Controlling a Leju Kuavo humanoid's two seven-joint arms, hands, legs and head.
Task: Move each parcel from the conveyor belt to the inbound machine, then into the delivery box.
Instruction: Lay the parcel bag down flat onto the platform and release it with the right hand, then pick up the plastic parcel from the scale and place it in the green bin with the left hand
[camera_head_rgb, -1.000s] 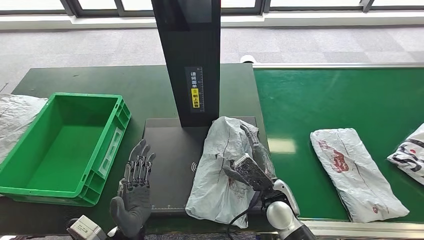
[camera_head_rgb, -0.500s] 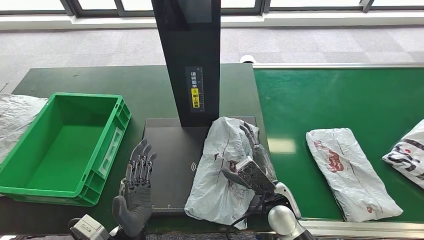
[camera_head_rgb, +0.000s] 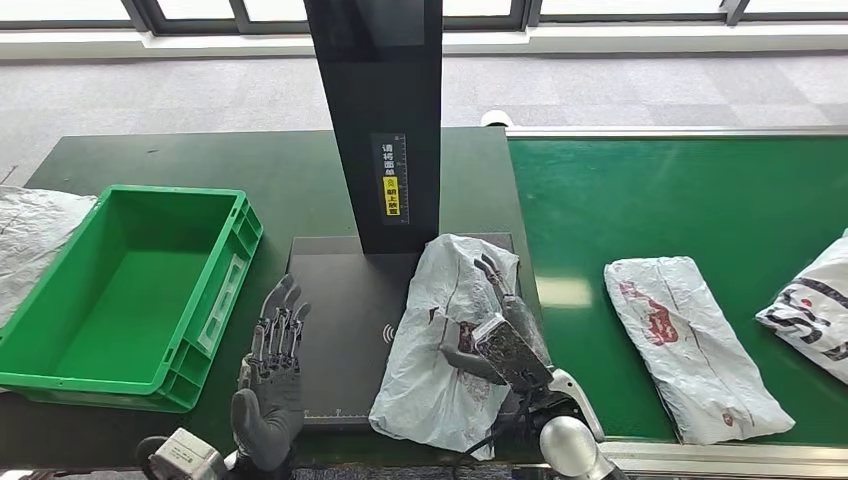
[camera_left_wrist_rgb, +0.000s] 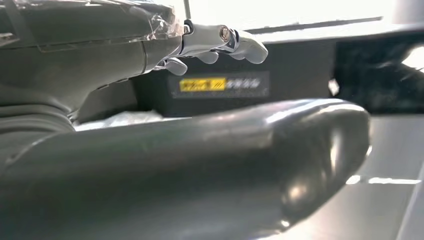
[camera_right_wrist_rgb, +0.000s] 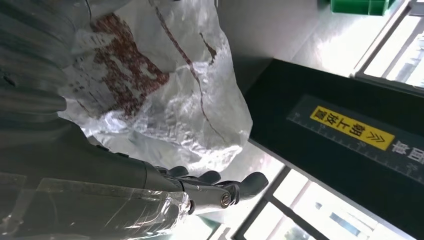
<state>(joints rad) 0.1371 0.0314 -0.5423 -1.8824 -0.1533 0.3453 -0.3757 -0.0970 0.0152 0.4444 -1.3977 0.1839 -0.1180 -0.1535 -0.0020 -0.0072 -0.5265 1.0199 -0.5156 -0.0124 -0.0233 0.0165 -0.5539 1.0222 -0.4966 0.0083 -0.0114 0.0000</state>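
Note:
A crumpled grey-white parcel (camera_head_rgb: 440, 350) with red print lies on the inbound machine's black plate (camera_head_rgb: 335, 300), in front of its dark tower (camera_head_rgb: 380, 120). My right hand (camera_head_rgb: 503, 335) lies along the parcel's right side, thumb resting on the wrap and fingers stretched straight past its edge, not closed around it. The right wrist view shows the same parcel (camera_right_wrist_rgb: 165, 75) beside my straight fingers (camera_right_wrist_rgb: 215, 187). At the plate's left front corner my left hand (camera_head_rgb: 272, 365) is open, fingers spread, holding nothing. The green delivery box (camera_head_rgb: 215, 290) stands empty to its left.
On the green conveyor belt (camera_head_rgb: 680, 200) to the right lie a white parcel with red print (camera_head_rgb: 690, 345) and another with black and red print (camera_head_rgb: 815, 315) at the frame edge. A grey bag (camera_head_rgb: 25, 240) lies left of the box.
The two parcels on the belt have slid left toward the machine. My right hand has drawn slightly back and left along the parcel. The left hand has barely moved.

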